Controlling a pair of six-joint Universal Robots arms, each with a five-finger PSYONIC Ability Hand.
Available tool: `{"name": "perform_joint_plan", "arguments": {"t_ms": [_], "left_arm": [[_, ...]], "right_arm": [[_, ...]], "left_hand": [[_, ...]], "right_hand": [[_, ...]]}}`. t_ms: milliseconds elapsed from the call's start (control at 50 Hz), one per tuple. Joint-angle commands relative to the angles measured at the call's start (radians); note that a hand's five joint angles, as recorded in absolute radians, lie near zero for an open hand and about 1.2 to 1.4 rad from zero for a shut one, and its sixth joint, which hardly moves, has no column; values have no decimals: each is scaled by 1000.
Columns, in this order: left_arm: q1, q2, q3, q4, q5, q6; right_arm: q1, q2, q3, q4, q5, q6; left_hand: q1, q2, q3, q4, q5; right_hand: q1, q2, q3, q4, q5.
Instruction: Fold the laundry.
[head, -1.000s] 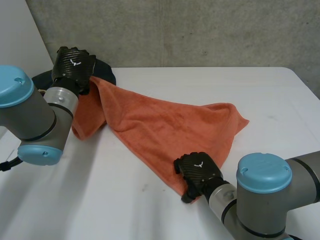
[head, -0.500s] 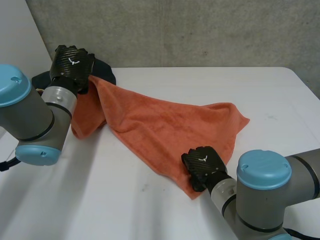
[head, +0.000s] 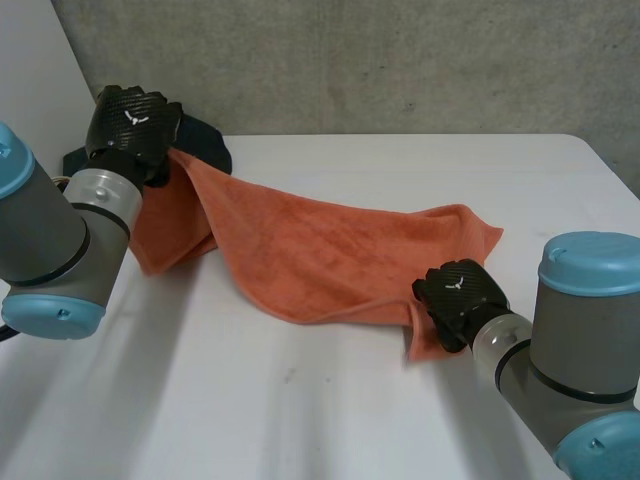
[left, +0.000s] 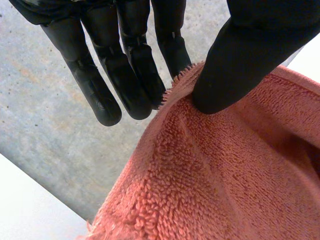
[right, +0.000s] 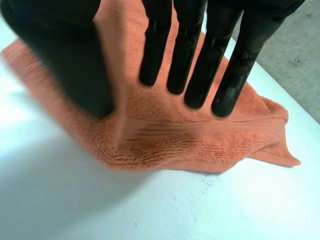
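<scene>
over the table (head: 400, 170), my left hand (head: 130, 122) partly hides a dark object (head: 208, 145) and holds up the far corner of the orange towel (head: 320, 250); my right hand (head: 455, 290) grips its near corner. left wrist: thumb and fingers (left: 135, 85) pinch the fuzzy edge. right wrist: thumb clamps a bunched fold.
</scene>
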Motion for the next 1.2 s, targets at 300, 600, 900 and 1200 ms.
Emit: {"name": "perform_joint_plan", "arguments": {"t_ms": [300,600,900,1200], "left_arm": [[5,-2,3,-6,4,-50],[4,-2,3,-6,4,-52],[7,0,-1,-31,2,-52],[47,192,-99,-290,4,-16]], "right_arm": [[70,-28,-90,119,61,334],[194,84,-67,17,90,365],[140,167,-57,-169,257,198],[-211,-226,-114,232,-70,-245]], "left_hand": [[243,197,202,195,246],[243,197,202,195,246],[243,197,202,195,246],[243,197,202,195,246]], "right_hand": [[-331,-484,-488,-495,-493],[-310,-463,-468,-475,-473],[372,219,214,207,209],[702,548,544,537,539]]}}
